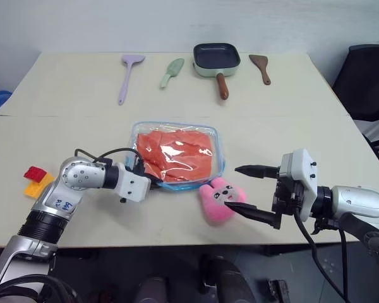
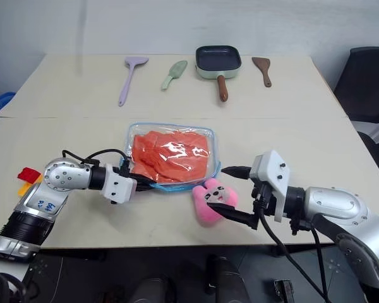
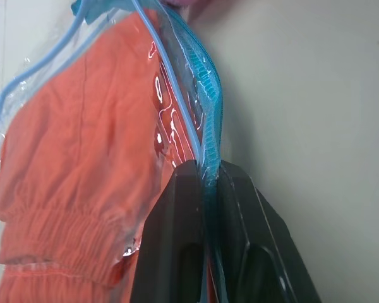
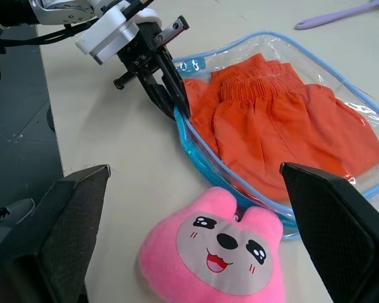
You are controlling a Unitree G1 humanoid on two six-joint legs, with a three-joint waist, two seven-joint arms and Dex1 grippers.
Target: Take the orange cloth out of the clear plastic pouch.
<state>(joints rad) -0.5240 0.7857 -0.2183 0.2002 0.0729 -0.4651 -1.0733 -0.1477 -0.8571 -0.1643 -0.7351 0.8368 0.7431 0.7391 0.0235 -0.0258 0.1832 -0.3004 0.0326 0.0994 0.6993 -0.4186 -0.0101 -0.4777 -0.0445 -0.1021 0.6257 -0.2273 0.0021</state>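
The clear plastic pouch (image 1: 177, 124) with light blue edging lies flat in the middle of the table, and the orange cloth (image 1: 177, 151) is folded inside it. My left gripper (image 1: 153, 178) is at the pouch's near left corner. In the left wrist view its fingers (image 3: 177, 208) are shut on the blue zipper edge (image 3: 208, 107). A pink plush charm (image 1: 216, 201) lies at the pouch's near right corner. My right gripper (image 1: 230, 187) stands open just right of the charm, one finger above it and one below, holding nothing.
Along the table's far side lie a purple spatula (image 1: 127, 76), a green spatula (image 1: 172, 72), a small pan (image 1: 216, 60) and a brown spatula (image 1: 261, 67). Red and yellow toy bricks (image 1: 35, 180) sit at the near left. A black chair (image 1: 366, 82) stands at the right.
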